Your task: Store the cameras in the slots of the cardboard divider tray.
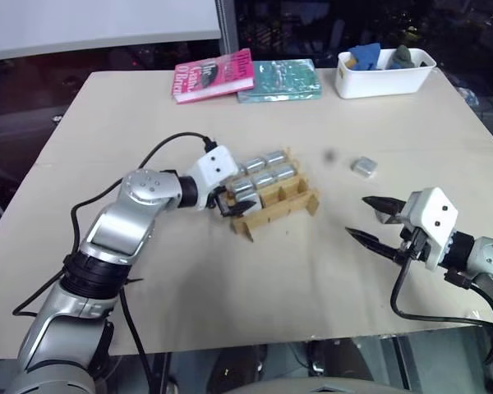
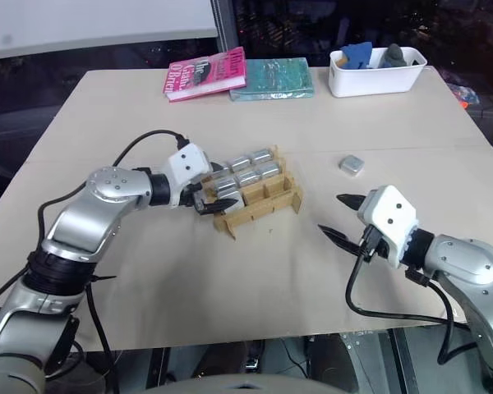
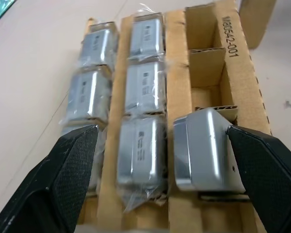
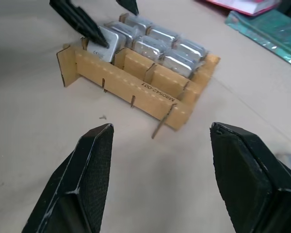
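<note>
The right gripper (image 2: 338, 217) waits, fingers apart and empty. The left gripper (image 3: 160, 160), fingers apart, has a camera (image 3: 206, 150) sitting half in the tray (image 3: 242, 73). I think the loose camera (image 2: 352, 165) comes next.

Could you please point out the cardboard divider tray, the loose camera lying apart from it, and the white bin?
cardboard divider tray (image 1: 289, 208): left eye view, its near cardboard wall.
loose camera (image 1: 363, 167): left eye view, its top face.
white bin (image 1: 384, 80): left eye view, its front wall.
</note>
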You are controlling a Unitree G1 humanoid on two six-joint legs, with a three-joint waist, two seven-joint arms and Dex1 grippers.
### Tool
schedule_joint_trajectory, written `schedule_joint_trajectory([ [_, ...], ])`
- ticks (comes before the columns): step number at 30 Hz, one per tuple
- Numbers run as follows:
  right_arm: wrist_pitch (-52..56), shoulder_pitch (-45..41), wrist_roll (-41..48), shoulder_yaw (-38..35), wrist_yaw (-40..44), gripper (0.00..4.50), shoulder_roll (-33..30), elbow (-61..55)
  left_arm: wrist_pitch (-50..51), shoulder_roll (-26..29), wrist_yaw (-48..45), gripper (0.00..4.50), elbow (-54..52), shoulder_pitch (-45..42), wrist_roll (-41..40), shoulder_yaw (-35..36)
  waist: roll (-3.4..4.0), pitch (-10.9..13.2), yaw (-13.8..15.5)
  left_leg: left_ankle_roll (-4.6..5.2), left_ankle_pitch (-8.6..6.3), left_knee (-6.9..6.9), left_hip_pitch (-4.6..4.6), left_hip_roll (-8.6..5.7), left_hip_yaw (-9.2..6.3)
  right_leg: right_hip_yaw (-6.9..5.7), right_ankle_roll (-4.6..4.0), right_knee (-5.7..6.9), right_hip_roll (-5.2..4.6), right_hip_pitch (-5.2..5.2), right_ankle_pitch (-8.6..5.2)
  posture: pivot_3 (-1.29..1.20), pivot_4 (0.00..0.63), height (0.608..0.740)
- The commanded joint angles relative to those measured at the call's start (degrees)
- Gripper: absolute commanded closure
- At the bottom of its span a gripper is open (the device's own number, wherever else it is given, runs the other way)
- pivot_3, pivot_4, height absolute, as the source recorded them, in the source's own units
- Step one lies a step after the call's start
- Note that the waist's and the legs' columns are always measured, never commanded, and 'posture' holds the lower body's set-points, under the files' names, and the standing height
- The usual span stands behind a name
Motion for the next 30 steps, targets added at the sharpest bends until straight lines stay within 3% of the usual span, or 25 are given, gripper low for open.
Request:
schedule_joint_trajectory([
  [1, 0.4, 0.4, 0.3, -2.3, -1.0, 1.34, -0.5, -2.9, -3.9, 0.3, 1.3, 0.09, 0.0, 0.2, 3.2, 0.2, 0.0, 0.0, 0.0, 0.01, 0.0, 0.0, 0.0, 0.0, 0.0, 0.01, 0.0, 0.0, 0.0, 0.0, 0.0, 0.0, 0.15, 0.74],
  [9, 0.6, -0.5, 0.5, -2.6, -1.1, 1.34, -0.6, -2.2, -6.1, -0.6, 1.4, 0.09, -2.5, 2.1, 1.2, 4.3, 0.0, 0.0, 0.0, 0.0, 0.0, 0.01, 0.0, 0.0, 0.01, 0.0, 0.01, 0.0, -0.01, 0.0, 0.0, 0.0, 0.15, 0.74],
  [16, 5.1, -3.0, -1.6, -2.5, -3.1, 1.34, -2.0, 5.1, 3.8, -2.8, 0.1, 0.09, -9.4, 6.3, -13.5, 16.8, -0.01, 0.0, -0.2, 0.0, 0.0, 0.04, -0.01, 0.01, 0.01, 0.0, 0.01, -0.02, -0.04, 0.0, 0.0, 0.0, 0.15, 0.74],
  [20, 4.6, -5.9, -3.5, -1.5, -3.2, 1.34, -2.3, 9.5, -1.3, -2.9, -1.5, 0.09, -12.4, 13.0, -16.5, 21.4, 0.01, 0.0, -0.1, -0.02, 0.01, -0.02, 0.02, 0.01, 0.03, 0.04, 0.01, -0.02, -0.03, -0.01, 0.01, 0.0, 0.15, 0.74],
  [26, 7.8, -8.5, -4.5, -1.8, -1.6, 1.34, -4.9, 14.9, 6.3, -2.5, -5.2, 0.03, -18.7, 21.9, -33.3, 30.3, 0.01, 0.0, 0.1, -0.02, 0.0, -0.01, 0.0, 0.02, 0.01, 0.01, 0.0, -0.07, -0.08, 0.01, 0.01, 0.0, 0.15, 0.74],
  [30, 7.6, -8.4, -4.7, -1.7, 1.9, 1.34, -8.2, 17.4, 6.3, -0.9, -7.7, 0.03, -22.3, 27.2, -38.3, 33.4, 0.03, 0.0, 0.0, 0.0, -0.01, -0.03, -0.01, 0.02, 0.02, 0.01, 0.0, -0.11, -0.11, 0.01, 0.0, 0.0, 0.15, 0.74],
])
